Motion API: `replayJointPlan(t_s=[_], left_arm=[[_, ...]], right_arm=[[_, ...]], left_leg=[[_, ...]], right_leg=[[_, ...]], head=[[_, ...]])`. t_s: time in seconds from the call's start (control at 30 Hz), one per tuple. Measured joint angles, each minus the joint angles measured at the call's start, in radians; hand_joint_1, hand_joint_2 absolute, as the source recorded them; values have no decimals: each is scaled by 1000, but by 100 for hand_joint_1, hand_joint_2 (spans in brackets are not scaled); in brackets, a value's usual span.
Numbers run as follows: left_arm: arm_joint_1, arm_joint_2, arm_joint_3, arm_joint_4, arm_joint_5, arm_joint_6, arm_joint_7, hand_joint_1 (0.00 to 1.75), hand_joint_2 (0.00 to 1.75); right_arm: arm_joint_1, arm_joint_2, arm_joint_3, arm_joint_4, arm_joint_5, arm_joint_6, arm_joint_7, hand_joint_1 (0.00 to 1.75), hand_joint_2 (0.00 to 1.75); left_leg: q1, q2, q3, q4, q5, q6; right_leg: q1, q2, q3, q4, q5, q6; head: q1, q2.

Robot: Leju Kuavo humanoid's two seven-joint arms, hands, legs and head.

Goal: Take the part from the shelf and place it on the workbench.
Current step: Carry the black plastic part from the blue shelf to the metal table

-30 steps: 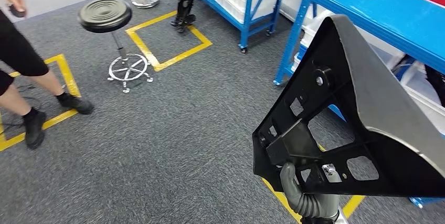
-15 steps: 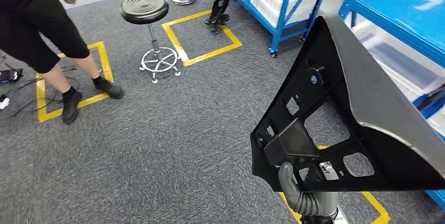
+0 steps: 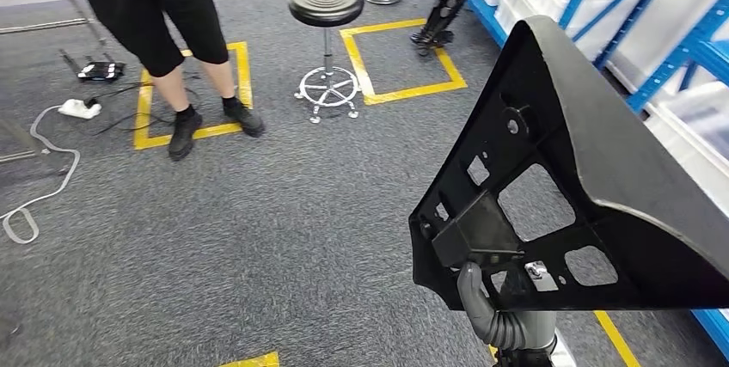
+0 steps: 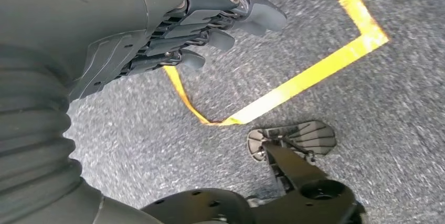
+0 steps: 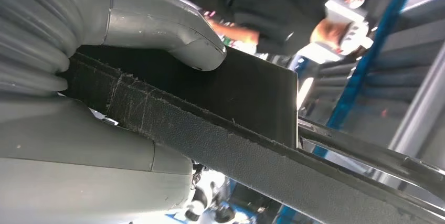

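Your right hand (image 3: 503, 320) grips a large black part (image 3: 593, 186), a roughly triangular plastic panel with cut-out openings, and holds it up at the right of the head view. You see its ribbed inner side facing you, and its far edge runs off the right of the picture, so you cannot see the whole shape. The panel covers most of the hand; only a grey thumb and the wrist cover show below it. In the right wrist view the grey thumb (image 5: 173, 30) presses on a flat black tab of the part (image 5: 231, 129), with the palm beneath, so the hand is clamped on it. Your left hand (image 4: 210, 30) hangs over grey carpet (image 3: 258, 238), fingers open and nearly straight and holding nothing that you can see. Beyond the part, blue shelving (image 3: 636, 6) with white bins is partly hidden. A person in black shorts (image 3: 163, 15) stands at the upper left, cut off above the waist, near a black stool (image 3: 325, 6) and yellow floor tape (image 3: 404, 58). A white power strip (image 3: 76, 109) and cables lie at the left. You can read no labels or writing on any of these things.
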Motion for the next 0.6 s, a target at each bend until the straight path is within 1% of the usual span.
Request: replayJointPlan(t_s=[0.03,0.07,0.1,0.13,0.17,0.2,0.23,0.27,0.3,0.33,0.37,0.4,0.43,0.47,0.5,0.53,0.57,0.6], left_arm=[[0,0,0,0,-1,0,0,0,175],[0,0,0,0,-3,0,0,0,175],[1,0,0,0,-4,1,0,0,175],[2,0,0,0,-7,1,0,0,175],[5,0,0,0,-8,1,0,0,175],[8,1,0,0,-9,1,0,0,175],[10,1,0,0,-10,1,0,0,175],[11,2,0,0,-10,1,0,0,175],[11,1,0,0,-11,0,0,0,175],[10,1,0,0,-12,0,0,0,175],[9,0,0,0,-13,0,0,0,175],[9,-1,0,0,-15,0,1,0,175],[9,-1,0,0,-17,-1,3,0,175],[10,-1,0,0,-19,-1,4,0,175],[10,-1,0,0,-20,-1,6,0,175],[9,-2,0,0,-20,-1,7,0,175],[8,-2,0,0,-21,-1,7,0,175],[6,-2,0,0,-21,0,7,0,175]], right_arm=[[-5,-1,-2,-2,2,2,0,175,175],[-11,-1,-4,-5,5,5,0,175,175],[-16,-2,-5,-7,7,7,0,175,175],[-21,-3,-5,-9,9,9,1,175,175],[-25,-4,-6,-11,10,10,1,175,175],[-29,-4,-6,-12,10,11,1,175,175],[-33,-5,-6,-14,11,12,1,175,175],[-37,-5,-7,-16,11,13,2,175,175],[-39,-6,-8,-18,12,13,3,175,175],[-42,-8,-10,-20,12,13,4,175,175],[-45,-10,-14,-22,12,13,6,175,175],[-50,-12,-18,-23,11,13,8,175,175],[-55,-15,-23,-24,10,13,10,175,175],[-60,-17,-27,-26,8,13,12,175,175],[-65,-20,-31,-28,7,13,14,175,175],[-71,-22,-35,-30,6,13,15,175,175],[-76,-25,-39,-33,5,13,17,175,175],[-81,-28,-43,-35,4,13,18,175,175]], left_leg=[[-2,-15,-1,1,2,-4],[-3,-27,-2,2,4,-9],[-5,-36,-4,1,7,-14],[-5,-45,-6,-2,10,-21],[-4,-53,-8,-5,14,-27],[-2,-46,-12,-4,14,-32],[-3,-22,-19,9,4,-36],[-4,10,-34,40,-17,-39],[-4,49,-55,88,-49,-40],[-4,75,-83,152,-86,-43],[-2,86,-109,214,-115,-45],[-1,91,-125,256,-129,-48],[1,94,-125,265,-127,-50],[2,100,-103,233,-106,-50],[2,114,-65,171,-78,-50],[-1,137,-24,104,-56,-48],[-3,154,6,51,-40,-44],[-7,166,22,19,-34,-39]], right_leg=[[-2,19,32,-70,26,4],[-3,33,56,-122,44,3],[-2,43,68,-152,54,-1],[0,43,73,-161,57,-8],[1,32,75,-162,61,-17],[0,21,77,-164,66,-24],[-2,10,78,-166,70,-32],[-4,-3,78,-168,73,-39],[-4,-16,77,-169,75,-44],[-2,-29,77,-169,75,-47],[1,-44,76,-169,74,-49],[3,-59,75,-168,74,-49],[4,-75,75,-168,73,-49],[4,-89,76,-168,73,-49],[4,-103,78,-168,71,-48],[7,-114,79,-167,69,-45],[11,-125,81,-167,66,-42],[13,-134,82,-166,64,-37]], head=[[0,0],[0,0],[-1,0],[-1,0],[-1,0],[-1,0],[-3,0],[-5,0],[-8,0],[-9,0],[-10,0],[-10,0],[-10,0],[-10,0],[-10,0],[-11,0],[-9,0],[-6,0]])
